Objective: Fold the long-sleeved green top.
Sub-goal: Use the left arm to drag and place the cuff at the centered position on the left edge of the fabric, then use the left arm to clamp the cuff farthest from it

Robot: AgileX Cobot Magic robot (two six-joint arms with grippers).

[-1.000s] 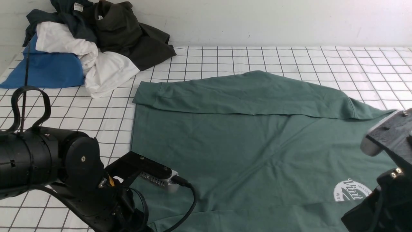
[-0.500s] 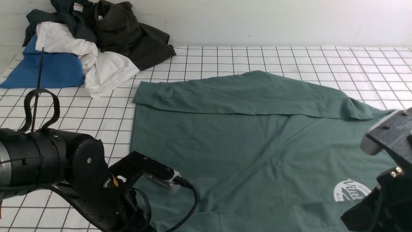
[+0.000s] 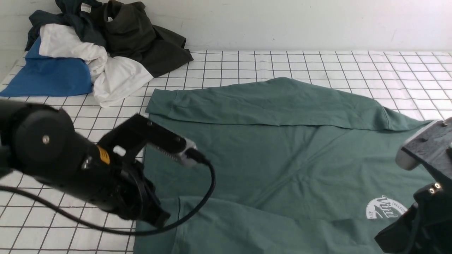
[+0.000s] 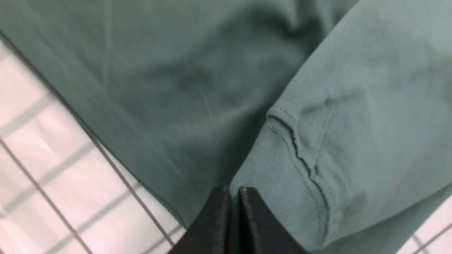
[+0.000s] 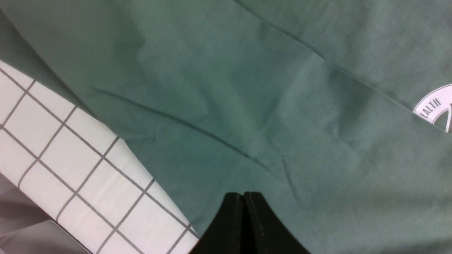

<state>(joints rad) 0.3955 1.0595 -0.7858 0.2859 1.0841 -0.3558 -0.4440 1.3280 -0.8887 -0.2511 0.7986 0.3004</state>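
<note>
I see the green long-sleeved top (image 3: pixel 268 158) spread flat on the table (image 3: pixel 317 63), just right of the heap of clothes (image 3: pixel 95 46) and nearer to me. My left end effector (image 4: pixel 233 197) is clenched on its ribbed cuff (image 4: pixel 282 183), on the heap's side. My right end effector (image 5: pixel 243 199) is clenched, nothing visible between its tips, over fabric at the end farthest from the heap.

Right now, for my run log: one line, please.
left gripper: shut on cuff of green long-sleeved top | right gripper: shut, over it | far sleeve: folded across body

green long-sleeved top (image 3: pixel 268 158), flat, sleeve folded across
</note>
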